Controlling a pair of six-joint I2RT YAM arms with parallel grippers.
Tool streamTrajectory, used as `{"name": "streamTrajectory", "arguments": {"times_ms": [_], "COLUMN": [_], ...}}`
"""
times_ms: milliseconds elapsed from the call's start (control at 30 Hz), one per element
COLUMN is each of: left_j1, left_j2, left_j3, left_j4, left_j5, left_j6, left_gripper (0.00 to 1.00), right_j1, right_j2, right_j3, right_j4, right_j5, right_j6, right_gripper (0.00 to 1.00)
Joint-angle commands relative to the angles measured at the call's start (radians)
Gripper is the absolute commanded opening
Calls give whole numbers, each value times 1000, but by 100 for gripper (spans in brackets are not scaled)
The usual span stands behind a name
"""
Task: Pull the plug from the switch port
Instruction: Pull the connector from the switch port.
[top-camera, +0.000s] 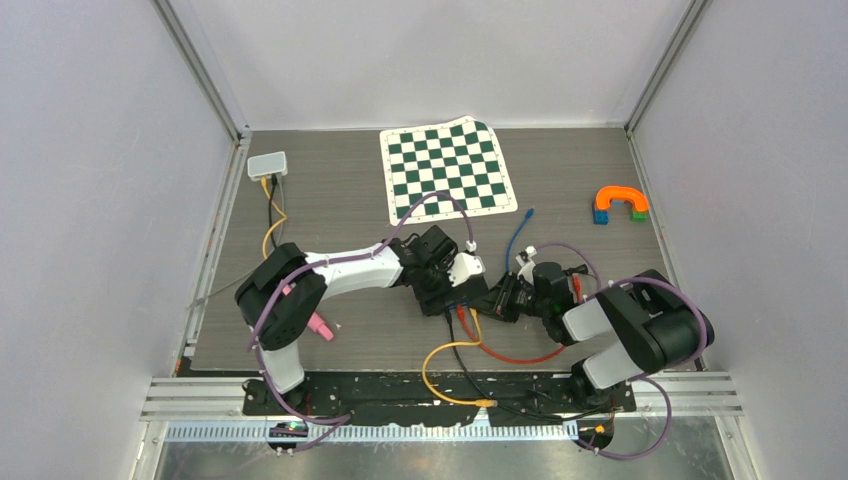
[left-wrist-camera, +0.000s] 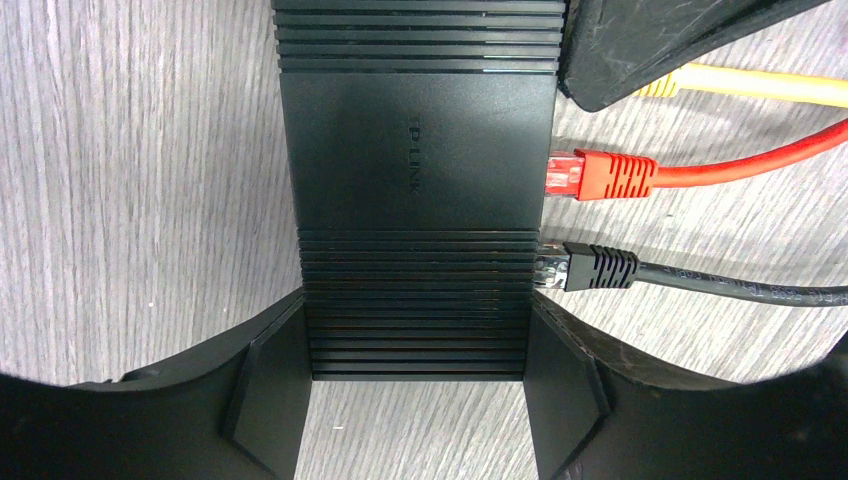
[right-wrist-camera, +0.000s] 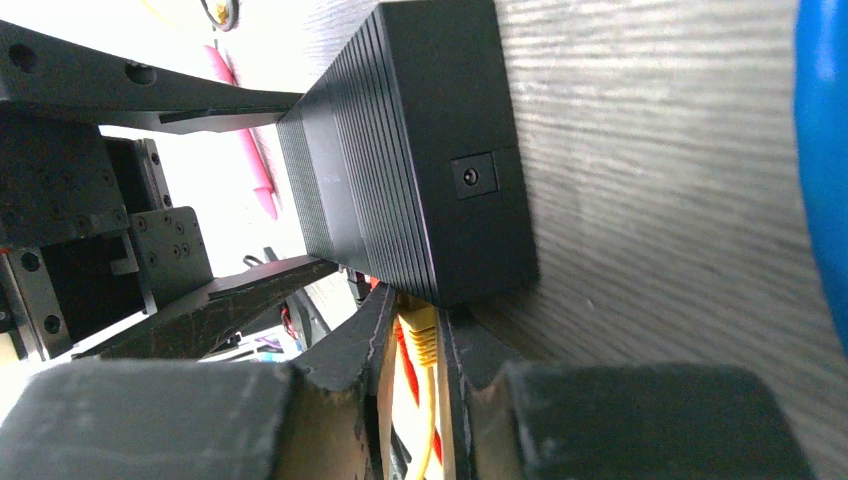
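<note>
Black box, overhead: switch (top-camera: 478, 300) lies on wood-grain table (top-camera: 330, 200), between left gripper (top-camera: 445, 297) and right gripper (top-camera: 507, 298).
Left wrist: left gripper (left-wrist-camera: 415, 345) partly spread, fingers (left-wrist-camera: 265, 400) pressed against both switch (left-wrist-camera: 415, 190) sides; red plug (left-wrist-camera: 600, 175) and black plug (left-wrist-camera: 590, 268) seated in ports.
Right wrist: right gripper (right-wrist-camera: 415, 350) nearly closed, pinching yellow plug (right-wrist-camera: 418, 330) right at the switch (right-wrist-camera: 430, 150) port face.

Switch (left-wrist-camera: 420, 200) lies on table (left-wrist-camera: 130, 200) between left tool (left-wrist-camera: 415, 400) fingers. Three plugs sit in its side facing right tool (right-wrist-camera: 415, 312). End plug (right-wrist-camera: 420, 330) sits between right tool's fingers, with middle plug (left-wrist-camera: 600, 175) and last plug (left-wrist-camera: 590, 268) successively nearer left tool.
</note>
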Motion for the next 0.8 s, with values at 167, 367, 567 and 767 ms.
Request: {"name": "streamTrajectory", "arguments": {"times_ms": [167, 367, 567, 767], "left_j1": [-5, 0, 17, 19], "left_j2": [1, 2, 0, 1], "left_j3": [-5, -1, -10, -14], "left_j4": [-3, 11, 29, 25], "left_j5": [72, 146, 198, 212], "left_j6": [-35, -58, -75, -68], "left_gripper": [48, 47, 46, 46], "right_j1": [0, 1, -1, 0], "right_j2": [-111, -86, -45, -40], "right_j3": [42, 19, -20, -5], "right_j4": [-243, -224, -112, -111], "right_j5": [62, 47, 20, 23], "right_j6": [-102, -83, -21, -25], "right_gripper": [17, 41, 42, 29]}}
